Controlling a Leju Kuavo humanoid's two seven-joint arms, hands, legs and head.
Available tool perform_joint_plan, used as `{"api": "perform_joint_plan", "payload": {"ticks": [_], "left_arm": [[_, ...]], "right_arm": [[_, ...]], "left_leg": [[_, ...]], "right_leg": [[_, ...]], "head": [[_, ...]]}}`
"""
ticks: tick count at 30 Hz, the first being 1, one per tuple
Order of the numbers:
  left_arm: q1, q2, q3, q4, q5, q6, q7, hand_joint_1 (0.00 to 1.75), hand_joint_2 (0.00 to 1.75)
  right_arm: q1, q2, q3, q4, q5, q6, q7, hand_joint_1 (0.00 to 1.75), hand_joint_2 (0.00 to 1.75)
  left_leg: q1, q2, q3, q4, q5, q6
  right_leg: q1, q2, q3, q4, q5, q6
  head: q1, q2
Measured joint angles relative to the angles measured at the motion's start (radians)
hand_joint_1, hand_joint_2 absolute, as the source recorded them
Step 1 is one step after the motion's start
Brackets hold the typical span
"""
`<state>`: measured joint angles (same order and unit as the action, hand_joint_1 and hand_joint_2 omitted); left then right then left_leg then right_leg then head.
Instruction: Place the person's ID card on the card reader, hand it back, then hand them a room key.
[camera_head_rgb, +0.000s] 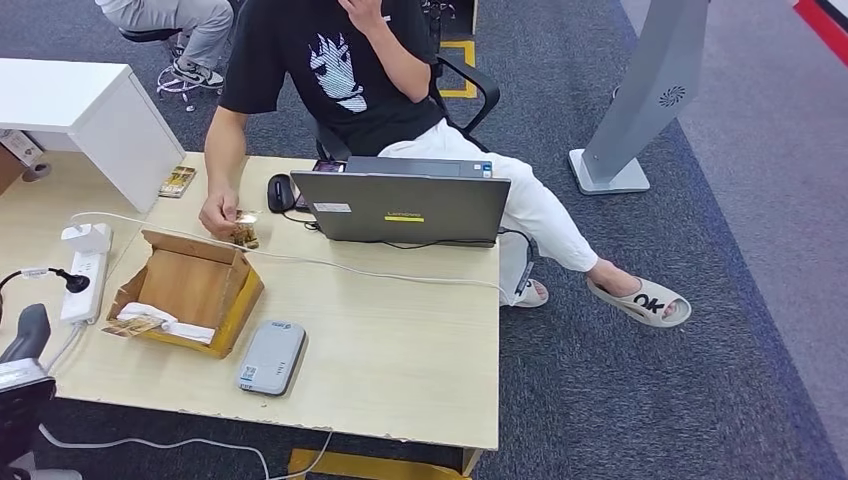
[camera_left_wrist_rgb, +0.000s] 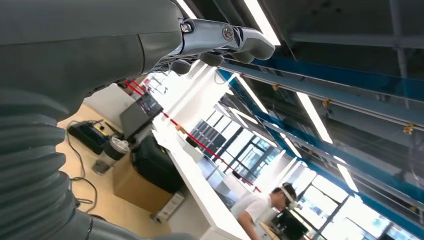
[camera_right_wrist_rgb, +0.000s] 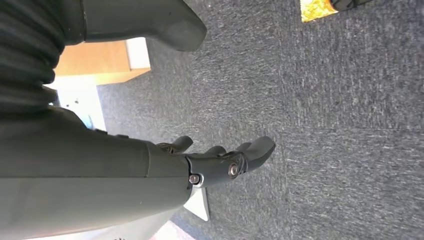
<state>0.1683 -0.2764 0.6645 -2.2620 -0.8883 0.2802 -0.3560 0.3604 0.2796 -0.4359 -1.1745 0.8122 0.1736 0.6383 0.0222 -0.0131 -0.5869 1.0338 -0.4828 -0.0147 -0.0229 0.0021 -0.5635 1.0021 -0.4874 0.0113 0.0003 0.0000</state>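
Table (camera_head_rgb: 400, 370) bears laptop (camera_head_rgb: 415, 207), box (camera_head_rgb: 190, 290), card reader (camera_head_rgb: 271, 357).

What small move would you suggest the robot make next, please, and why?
Probably bring the left hand forward toward the person's hand, which holds a card over the far side of the table. The left hand holds nothing, and the grey card reader lies bare.

Bright, even light; ceiling strips and windows glare.
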Motion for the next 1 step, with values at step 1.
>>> {"api": "perform_joint_plan", "payload": {"ticks": [1], "left_arm": [[0.002, -0.006, 0.007, -0.003, 0.003, 0.000, 0.001, 0.00, 1.75]], "right_arm": [[0.001, 0.000, 0.002, -0.002, 0.000, 0.000, 0.000, 0.00, 1.75]], "left_leg": [[0.000, 0.000, 0.000, 0.000, 0.000, 0.000]], "right_leg": [[0.000, 0.000, 0.000, 0.000, 0.000, 0.000]], "head": [[0.000, 0.000]]}}
